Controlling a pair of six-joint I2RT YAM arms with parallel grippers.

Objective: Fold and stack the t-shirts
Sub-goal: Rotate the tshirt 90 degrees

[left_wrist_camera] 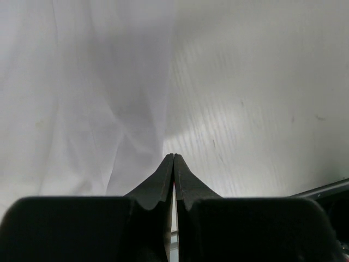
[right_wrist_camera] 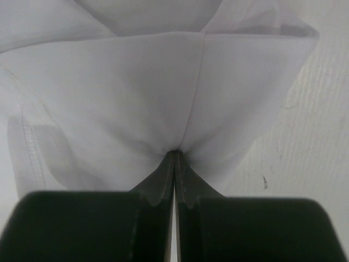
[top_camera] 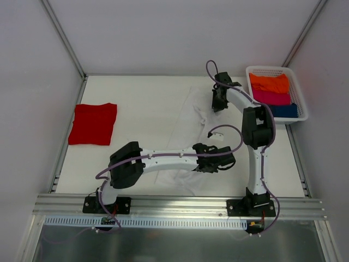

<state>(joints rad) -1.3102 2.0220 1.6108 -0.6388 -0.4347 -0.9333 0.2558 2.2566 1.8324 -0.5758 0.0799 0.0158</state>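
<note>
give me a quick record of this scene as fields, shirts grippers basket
white shirt: large thin white cloth t-shirt, rumpled, mid-table
red shirt: bright red cloth t-shirt, folded, left side
right gripper: shut, pinching a fold of the white shirt
left gripper: shut, tips at the white shirt's edge, grip unclear
basket: white plastic basket, far right corner, holds coloured clothes
stack: not yet made

The white t-shirt (right_wrist_camera: 163,82) is thin, faintly see-through cloth with a stitched hem; the red t-shirt (top_camera: 92,124) is denser matt cloth. The surface (left_wrist_camera: 262,109) looks matt white with a fine ribbed grain. The left pincer (left_wrist_camera: 173,156) and right pincer (right_wrist_camera: 174,153) are matt black plastic, the basket (top_camera: 303,101) white plastic lattice.
</note>
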